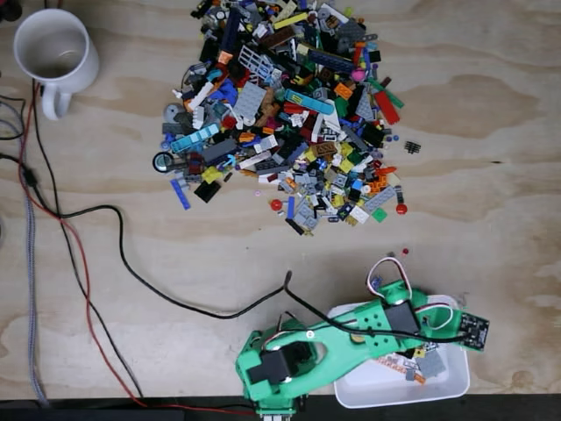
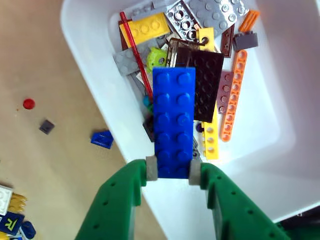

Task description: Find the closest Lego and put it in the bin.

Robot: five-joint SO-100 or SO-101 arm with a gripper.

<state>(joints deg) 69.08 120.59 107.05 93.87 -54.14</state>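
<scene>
In the wrist view my green gripper (image 2: 172,169) is shut on a long blue Lego plate (image 2: 173,117), which sticks out over the white bin (image 2: 95,60). Several Lego pieces lie in the bin below it: yellow, grey, dark brown and orange ones. The fixed view shows the green arm (image 1: 351,342) stretched over the bin (image 1: 386,390) at the bottom right, with the gripper hidden beneath the arm and camera. The big Lego pile (image 1: 289,114) lies at the top centre of the table.
A white mug (image 1: 54,53) stands at the top left. Black and red cables (image 1: 96,263) run down the left side and across to the arm. Small stray pieces lie left of the bin, among them a blue piece (image 2: 102,139) and a red stud (image 2: 29,104).
</scene>
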